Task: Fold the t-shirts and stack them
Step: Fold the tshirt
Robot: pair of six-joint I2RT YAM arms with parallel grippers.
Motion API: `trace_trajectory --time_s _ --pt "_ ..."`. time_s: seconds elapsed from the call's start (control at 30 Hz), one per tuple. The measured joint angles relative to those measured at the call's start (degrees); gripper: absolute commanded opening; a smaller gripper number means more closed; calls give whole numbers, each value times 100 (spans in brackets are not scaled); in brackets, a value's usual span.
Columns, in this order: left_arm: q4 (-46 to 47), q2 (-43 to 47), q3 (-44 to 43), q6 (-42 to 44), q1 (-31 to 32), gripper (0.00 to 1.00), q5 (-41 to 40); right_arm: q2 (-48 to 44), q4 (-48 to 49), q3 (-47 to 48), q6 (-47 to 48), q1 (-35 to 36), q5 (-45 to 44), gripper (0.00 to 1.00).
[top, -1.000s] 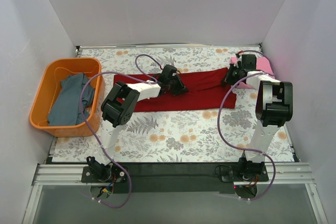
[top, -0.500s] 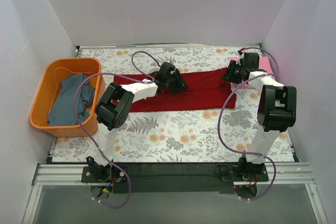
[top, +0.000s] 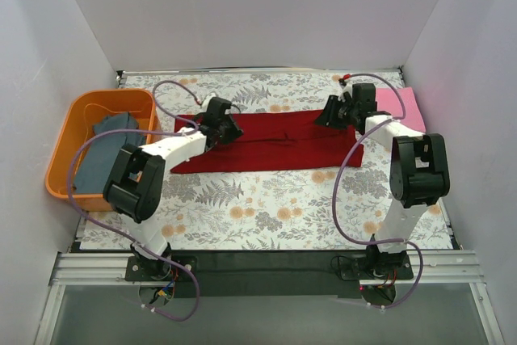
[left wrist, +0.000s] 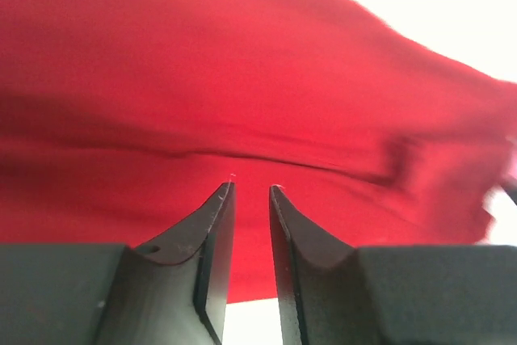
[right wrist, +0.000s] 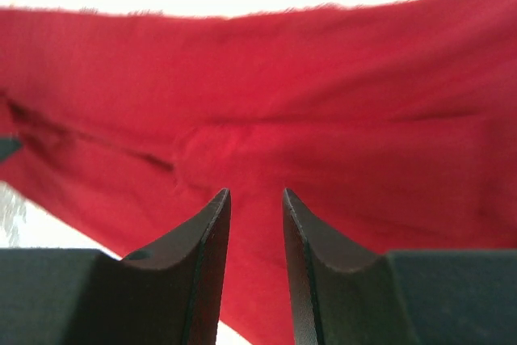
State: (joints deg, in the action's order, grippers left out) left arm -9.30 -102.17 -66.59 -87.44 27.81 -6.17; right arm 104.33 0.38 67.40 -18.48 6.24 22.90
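Both the left fingers and right fingers hang slightly parted, gripping nothing, over the dark red t-shirt. Bare bench out front.

Dark red t-shirt: blurred in both wrist views, running past their edges. Grey-blue t-shirt in the orange basket, left, partly covered by the left arm. Pink t-shirt, far right, partly behind the right arm.

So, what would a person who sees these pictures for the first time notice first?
Probably the dark red t-shirt, lying as a long band across the floral tablecloth, with the left gripper and the right gripper low over it. Next, the orange basket at the left, holding a grey-blue shirt.
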Motion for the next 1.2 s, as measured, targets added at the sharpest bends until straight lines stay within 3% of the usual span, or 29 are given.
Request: trace_trajectory --time_s 0.23,0.4,0.67,0.77,0.97,1.2 --pt "-435 710 1351 20 -892 20 -304 111 175 -356 -92 133 79 34" --pt "-564 951 1858 -66 -1276 17 -278 437 260 -356 -85 7 -81 34" --pt "-896 1729 2514 -92 -1508 17 -229 595 328 -385 -87 -188 -240 34" --pt "-1139 2041 2684 -50 -1508 22 -190 549 339 -415 -87 -208 -310 35" --pt "-1355 2573 2669 175 -1530 31 -68 -153 289 -935 -168 -243 -599 39" --pt "-1333 2157 2186 778 -1534 33 144 -1633 127 -2009 -433 -249 -1016 39"
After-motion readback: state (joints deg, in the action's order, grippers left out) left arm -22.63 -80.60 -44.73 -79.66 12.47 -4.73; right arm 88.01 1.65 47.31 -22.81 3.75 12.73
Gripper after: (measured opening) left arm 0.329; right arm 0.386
